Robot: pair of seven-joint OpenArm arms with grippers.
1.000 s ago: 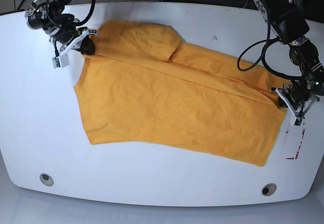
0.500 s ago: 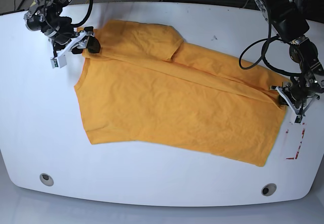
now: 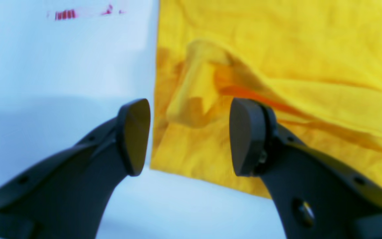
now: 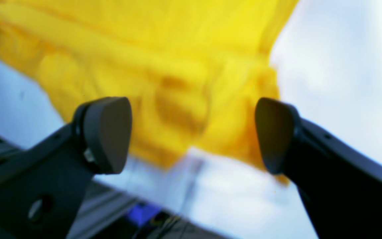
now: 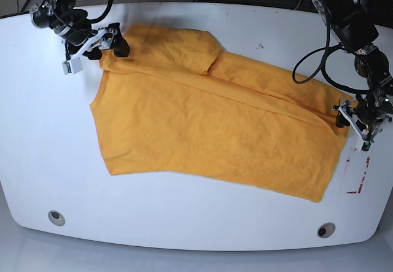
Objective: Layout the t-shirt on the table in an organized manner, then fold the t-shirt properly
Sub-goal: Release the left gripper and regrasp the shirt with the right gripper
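Observation:
The orange-yellow t-shirt (image 5: 209, 118) lies spread flat across the white table (image 5: 184, 223), with one part folded over along its far edge. My right gripper (image 5: 95, 52) hovers at the shirt's far-left corner; in the right wrist view it (image 4: 191, 136) is open, with blurred cloth (image 4: 177, 83) beyond the fingers and nothing between them. My left gripper (image 5: 353, 128) is at the shirt's right edge. In the left wrist view it (image 3: 189, 136) stands open over a bunched fold of the cloth (image 3: 204, 93), not gripping it.
A red-outlined mark (image 5: 359, 174) lies on the table just right of the shirt, also visible as the red mark (image 3: 65, 15) in the left wrist view. Two grey grommets (image 5: 56, 217) (image 5: 326, 229) sit near the front edge. Cables hang behind the right-hand arm.
Both grippers have opened and let go of the shirt's corners. The right gripper has drawn back toward the table's far-left edge; the left one has barely moved.

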